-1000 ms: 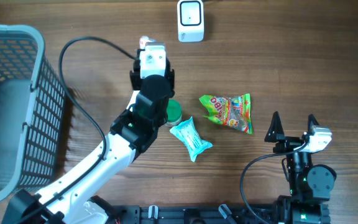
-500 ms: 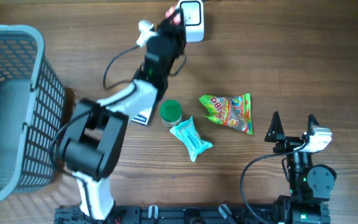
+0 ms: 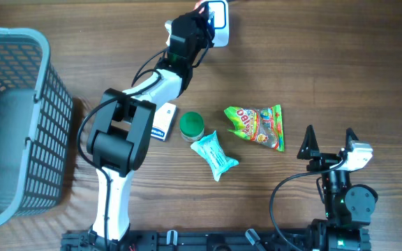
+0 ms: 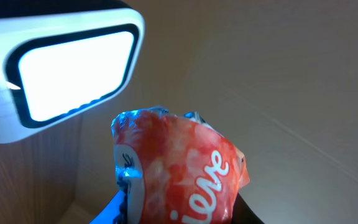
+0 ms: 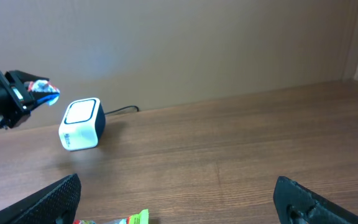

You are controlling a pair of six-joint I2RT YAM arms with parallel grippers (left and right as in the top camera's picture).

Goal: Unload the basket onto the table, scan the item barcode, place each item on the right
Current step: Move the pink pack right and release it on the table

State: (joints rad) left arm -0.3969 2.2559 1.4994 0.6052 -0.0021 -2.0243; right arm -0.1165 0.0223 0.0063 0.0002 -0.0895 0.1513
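Left wrist view: red packet (image 4: pixel 179 171) gripped just below the lit window of the white scanner (image 4: pixel 61 68).
Reads "ieve" in white script on the wrapper, with the rest cut off at the frame edge. From overhead: left gripper (image 3: pixel 199 12) far across the wooden table (image 3: pixel 326 63), narrowed onto the packet just beside the scanner. Right gripper (image 3: pixel 329 136) spread wide near the front, holding nothing. Lying between: green-lidded jar (image 3: pixel 191 125), teal pouch (image 3: pixel 215 155), colourful sweets bag (image 3: pixel 257 125) and white-and-blue box (image 3: pixel 162 122), print on all but the sweets bag too small to read. Grey mesh basket (image 3: pixel 44 104) at the left.
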